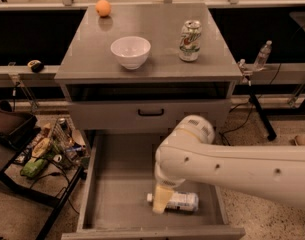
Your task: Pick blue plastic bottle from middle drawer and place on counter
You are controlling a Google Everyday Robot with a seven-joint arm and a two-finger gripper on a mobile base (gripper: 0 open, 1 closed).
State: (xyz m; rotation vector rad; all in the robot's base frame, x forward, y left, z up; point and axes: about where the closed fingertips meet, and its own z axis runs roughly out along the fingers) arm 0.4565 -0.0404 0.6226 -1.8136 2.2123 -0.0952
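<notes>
The blue plastic bottle (184, 201) lies on its side on the floor of the open middle drawer (117, 184), near the front, with its white cap pointing left. My gripper (161, 202) hangs from the big white arm (232, 166) and reaches down into the drawer. Its pale yellowish end sits over the bottle's cap end and hides part of it. The counter (152, 59) is the grey cabinet top above.
On the counter stand a white bowl (130, 51), a green-and-white soda can (190, 40) and an orange (103, 7). A closed drawer face with a black handle (151, 113) is above the open drawer. A cluttered rack (47, 149) stands at the left.
</notes>
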